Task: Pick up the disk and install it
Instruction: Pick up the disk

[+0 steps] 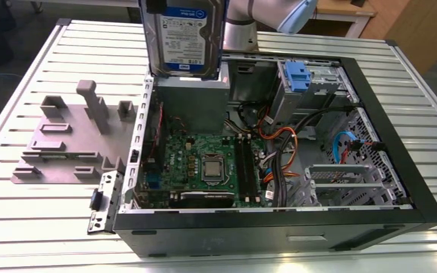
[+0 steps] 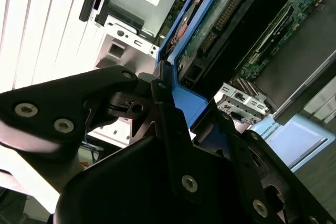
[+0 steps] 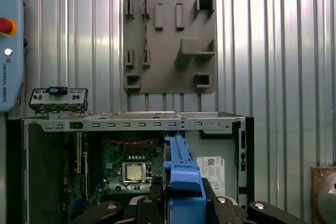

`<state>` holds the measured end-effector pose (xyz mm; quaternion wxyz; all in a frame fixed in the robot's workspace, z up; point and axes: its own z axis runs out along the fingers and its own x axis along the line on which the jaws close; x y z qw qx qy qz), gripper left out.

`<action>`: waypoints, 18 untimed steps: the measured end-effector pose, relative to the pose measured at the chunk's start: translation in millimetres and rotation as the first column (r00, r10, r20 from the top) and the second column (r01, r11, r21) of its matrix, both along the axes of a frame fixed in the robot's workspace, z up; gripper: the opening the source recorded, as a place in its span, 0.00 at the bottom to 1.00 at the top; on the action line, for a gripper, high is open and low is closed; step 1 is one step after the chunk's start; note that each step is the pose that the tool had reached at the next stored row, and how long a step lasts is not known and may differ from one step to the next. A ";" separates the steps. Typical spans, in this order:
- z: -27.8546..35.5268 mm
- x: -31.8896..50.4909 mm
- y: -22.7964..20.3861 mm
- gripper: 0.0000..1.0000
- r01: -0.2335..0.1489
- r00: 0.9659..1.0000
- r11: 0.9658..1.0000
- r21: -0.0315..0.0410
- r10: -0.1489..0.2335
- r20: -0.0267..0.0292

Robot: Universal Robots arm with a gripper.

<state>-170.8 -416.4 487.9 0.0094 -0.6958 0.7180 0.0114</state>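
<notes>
The disk (image 1: 182, 37) hangs upright above the back of the open computer case (image 1: 400, 187), its white-and-blue label facing the exterior camera. Its blue carrier bracket (image 3: 181, 174) runs edge-on in the first wrist view, over the power supply corner of the case. My gripper (image 3: 182, 202) is shut on the disk, with black fingers (image 3: 111, 211) pressed against both sides of the bracket. In the second wrist view the gripper (image 2: 173, 109) clamps the blue frame (image 2: 185, 103), and the drive's underside circuit board (image 2: 220, 19) shows beyond it.
The grey slotted holder block (image 1: 66, 142) lies on the slatted metal table (image 1: 21, 227) at the exterior view's left of the case. Inside the case are the motherboard (image 1: 203, 165), cables (image 1: 279, 136) and a drive bay with a blue caddy (image 1: 295, 77). A pendant with a red button (image 3: 7, 40) stands by the case.
</notes>
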 end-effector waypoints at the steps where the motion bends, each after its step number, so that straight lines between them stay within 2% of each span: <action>1: 0.0 1.5 -0.3 0.37 0.000 1.000 1.000 0.000 0.000 0.000; 9: 0.0 12.2 -2.0 0.37 0.000 1.000 1.000 0.000 0.000 0.000; 15: 0.0 17.6 -2.9 0.37 0.000 1.000 1.000 0.000 0.000 0.000; 18: 0.0 17.8 -2.9 0.37 0.000 1.000 1.000 0.000 0.000 0.000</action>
